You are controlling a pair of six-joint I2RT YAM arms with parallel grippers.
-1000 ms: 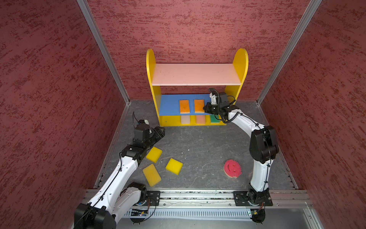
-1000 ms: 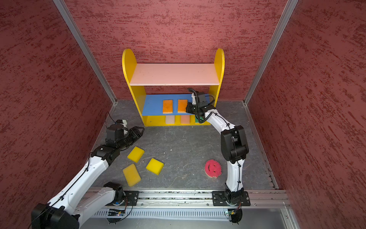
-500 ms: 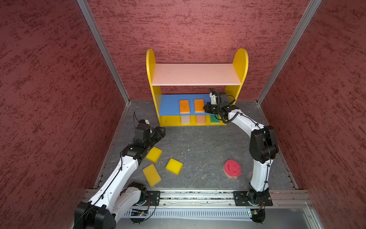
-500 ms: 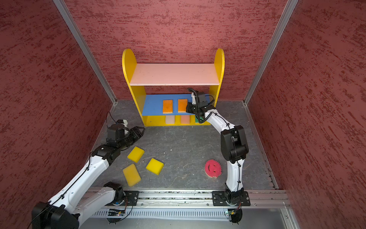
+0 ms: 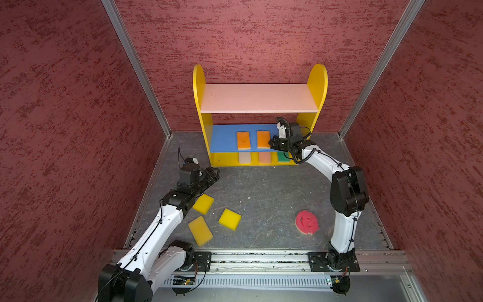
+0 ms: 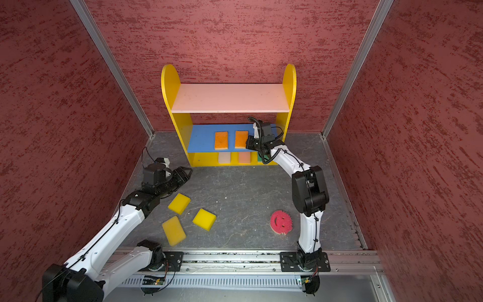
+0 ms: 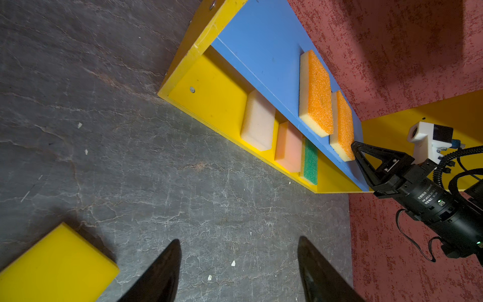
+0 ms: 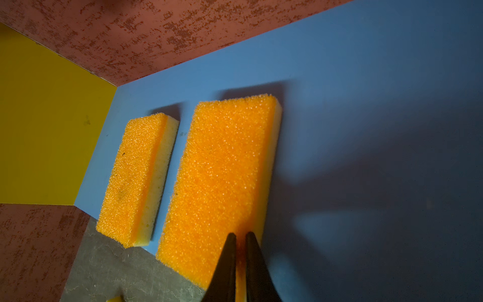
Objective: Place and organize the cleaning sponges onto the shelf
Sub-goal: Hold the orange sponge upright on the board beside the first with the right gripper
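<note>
Our right gripper (image 8: 240, 234), pressed together, touches the right orange sponge (image 8: 222, 170) on the blue shelf board (image 8: 339, 91); our left gripper (image 7: 238, 239) hangs spread near a yellow sponge (image 7: 52, 264).

Only the black motor housing (image 7: 428, 198) behind the right claw (image 7: 353, 144) bears small white print, reading roughly "DM-J4310-2EC".

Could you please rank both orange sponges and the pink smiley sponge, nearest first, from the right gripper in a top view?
1. Orange foam rectangle on right, at right gripper.
2. Orange foam rectangle on left.
3. Round pink smiley sponge, floor.
</note>
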